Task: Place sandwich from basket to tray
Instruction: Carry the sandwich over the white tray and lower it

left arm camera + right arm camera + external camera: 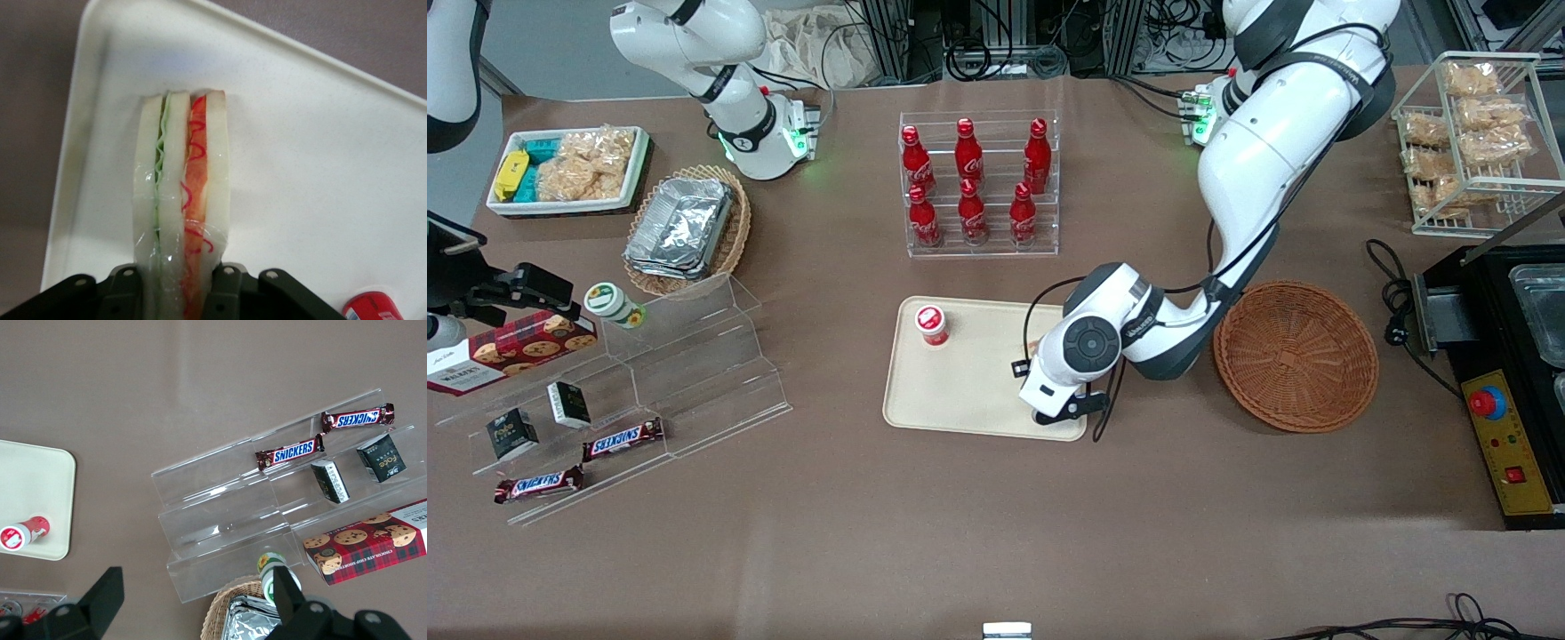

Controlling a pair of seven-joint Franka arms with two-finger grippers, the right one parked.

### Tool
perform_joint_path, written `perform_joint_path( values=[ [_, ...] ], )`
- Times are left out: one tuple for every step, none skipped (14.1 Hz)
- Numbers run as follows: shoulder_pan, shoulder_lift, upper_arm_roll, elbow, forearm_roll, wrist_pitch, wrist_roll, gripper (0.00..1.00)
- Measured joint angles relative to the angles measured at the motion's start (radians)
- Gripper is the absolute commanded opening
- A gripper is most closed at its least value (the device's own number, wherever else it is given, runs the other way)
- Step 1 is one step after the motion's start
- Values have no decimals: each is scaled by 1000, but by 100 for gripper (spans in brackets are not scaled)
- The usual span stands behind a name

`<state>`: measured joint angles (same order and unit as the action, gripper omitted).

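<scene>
Brown table (960, 533), crowded at the edges, and the action is at the tray (960, 391). The gripper (181, 293) is low over the tray's corner nearest the basket (1296, 356), fingers (223, 293) pinching the sandwich (181, 200) at one end. The sandwich stands on edge on the tray, orange-red and green layers showing between the white bread. A small red and white tub stands on the tray too, well apart from the sandwich. The basket sits just beside the tray.

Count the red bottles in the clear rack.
6: three on the upper tier, three on the lower. A small red and white tub stands on the tray, well away from the hand holding the sandwich.
</scene>
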<state>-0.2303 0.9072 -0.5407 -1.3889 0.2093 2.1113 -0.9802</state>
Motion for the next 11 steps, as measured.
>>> perform_joint_path(
  values=[
    [-1,3,1,7,0,2,-1,100],
    [0,2,2,14,1,2,-3,100],
    [1,0,3,24,1,2,-8,100],
    [1,-8,3,37,2,2,-17,100],
    [2,-24,3,48,4,2,-34,100],
    [2,-53,3,58,6,-3,-58,100],
    [1,-92,3,64,6,-22,-84,100],
    [2,-140,3,67,7,-58,-110,100],
    [2,-192,4,69,9,-101,-134,100],
    [3,-248,12,69,11,-146,-153,100],
    [4,-300,27,69,12,-189,-164,100]
  ],
)
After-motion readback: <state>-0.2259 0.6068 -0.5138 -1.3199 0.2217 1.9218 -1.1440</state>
